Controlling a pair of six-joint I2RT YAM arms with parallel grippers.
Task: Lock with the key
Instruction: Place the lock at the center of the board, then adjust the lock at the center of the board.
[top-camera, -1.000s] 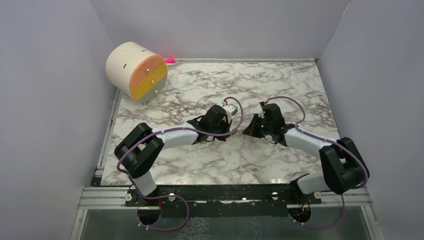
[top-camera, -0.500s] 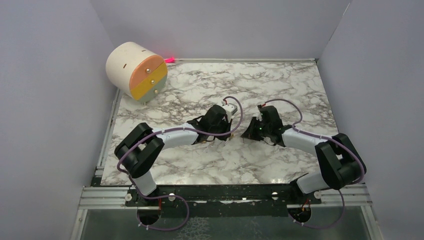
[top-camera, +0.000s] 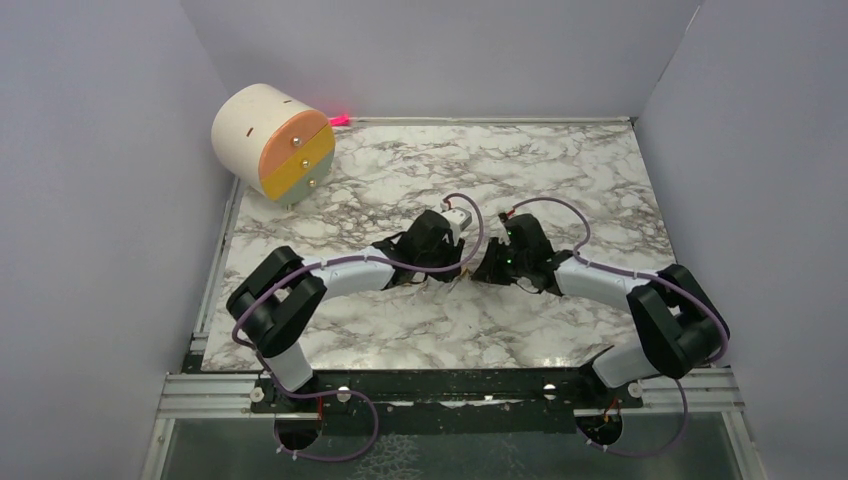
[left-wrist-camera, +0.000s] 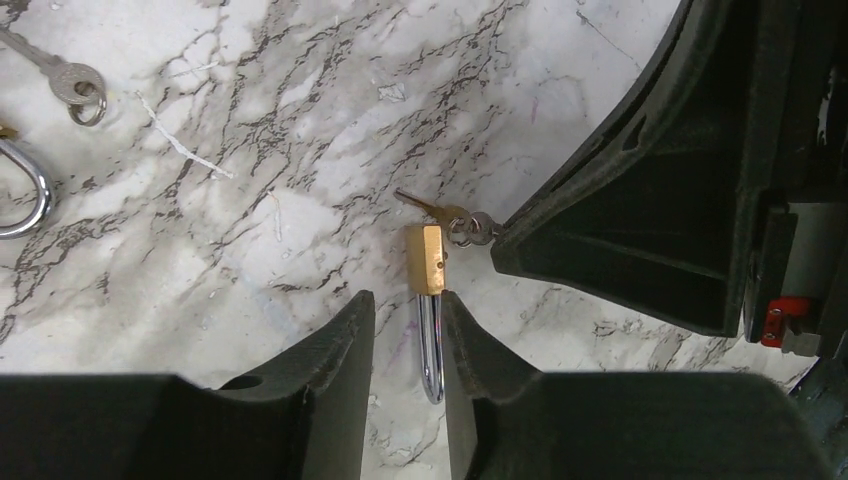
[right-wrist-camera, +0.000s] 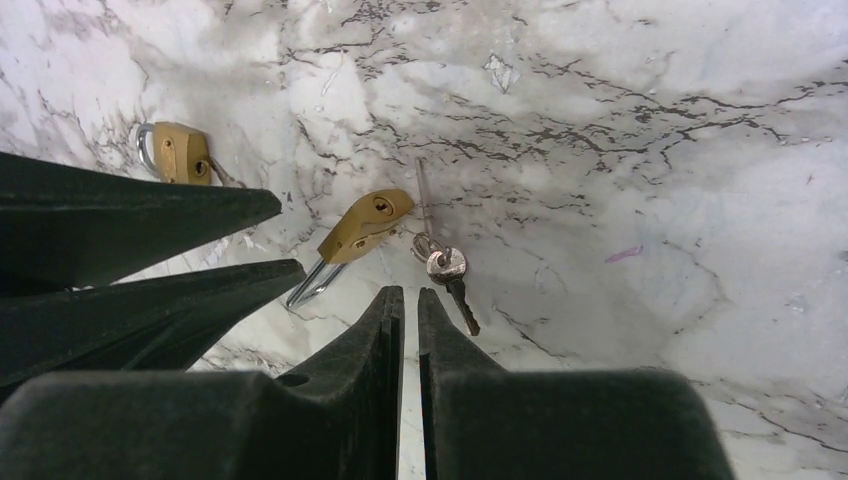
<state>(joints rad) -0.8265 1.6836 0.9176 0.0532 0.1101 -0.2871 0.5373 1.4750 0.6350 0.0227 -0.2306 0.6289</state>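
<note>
Table (top-camera: 560, 170): white marble with grey veins, boxed in by plain grey walls on the left, right and far sides.
Drawer box (top-camera: 272, 140): round cream drum in the far left corner, with pink, yellow and green drawer fronts.
Padlock (left-wrist-camera: 432, 258): small brass one lying flat mid-table, right between the tips of the two arms. Its shackle (left-wrist-camera: 430, 350) runs into the left claw.
Key bunch (right-wrist-camera: 446, 266): on a ring, lying just beside the padlock body and not in it. You can see the keyhole from the right wrist view.
Left gripper (left-wrist-camera: 407, 300): fingers a narrow way apart with the shackle lying in the gap. There's a bit of daylight on one side, so it doesn't look pinched.
Right gripper (right-wrist-camera: 411, 292): down to a thin slit with nothing in it, tips just short of the key ring.
Extras: a second brass padlock (right-wrist-camera: 180, 151) and a loose key (left-wrist-camera: 75, 80) lie further off on the marble.
</note>
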